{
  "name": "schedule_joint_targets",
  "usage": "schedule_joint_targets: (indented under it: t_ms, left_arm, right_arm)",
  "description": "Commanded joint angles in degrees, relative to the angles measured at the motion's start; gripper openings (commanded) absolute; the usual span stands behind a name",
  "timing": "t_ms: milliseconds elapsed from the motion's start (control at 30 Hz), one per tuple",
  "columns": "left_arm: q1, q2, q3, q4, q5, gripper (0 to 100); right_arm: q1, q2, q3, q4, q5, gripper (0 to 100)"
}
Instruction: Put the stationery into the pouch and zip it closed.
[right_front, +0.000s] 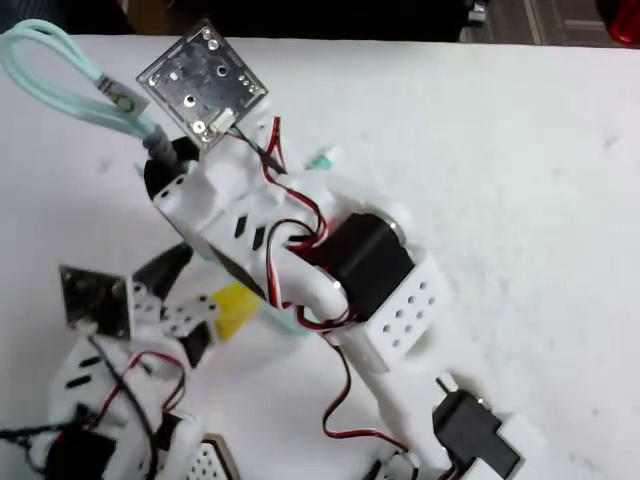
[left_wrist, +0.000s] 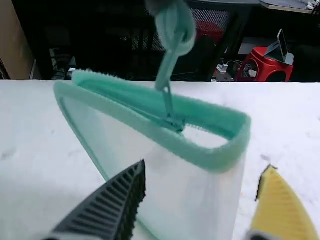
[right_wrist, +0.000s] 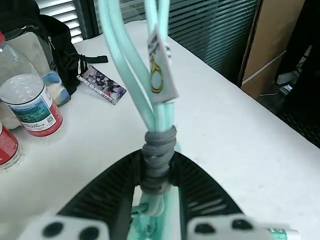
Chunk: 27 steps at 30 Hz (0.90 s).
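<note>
Right end effector (right_wrist: 157, 172): clamped on the grey-wrapped pull cord (right_wrist: 159, 150), whose loop sits in the upper left of the high view.
Left end effector (left_wrist: 202, 170): jaws spread, with the mint pouch (left_wrist: 170, 195) standing between them, zip part-way along.
Worktop (right_front: 520, 180): white, with a dark room behind.
Count: one pouch, two bottles (right_wrist: 30, 100), one black bag (right_wrist: 55, 45).

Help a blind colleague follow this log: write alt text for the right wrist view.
The right gripper has its black jaws shut on the grey-wrapped base of a mint-green pull cord, its tagged loop rising above a white table. A water bottle and a black bag sit farther off.
</note>
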Motion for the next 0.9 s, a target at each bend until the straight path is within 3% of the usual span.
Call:
schedule_joint_targets:
  t_ms: [0, 200, 567, 867]
  left_arm:
    - [-2.2, 0.7, 4.7, -7.7, 5.3, 36]
    - [-6.5, 0.7, 5.1, -7.9, 8.1, 36]
    - [-18.9, 0.6, 5.0, -7.3, 1.9, 36]
    - [-13.4, 0.6, 5.3, -7.1, 2.0, 36]
  right_arm:
    - [-0.7, -0.8, -0.9, 0.2, -0.4, 1.7]
    - [-0.3, -0.8, -0.9, 0.1, -0.1, 1.7]
    - [6.0, -0.7, -0.7, -0.7, -0.4, 1.7]
    - [3.0, -0.5, -0.4, 1.5, -0.4, 1.7]
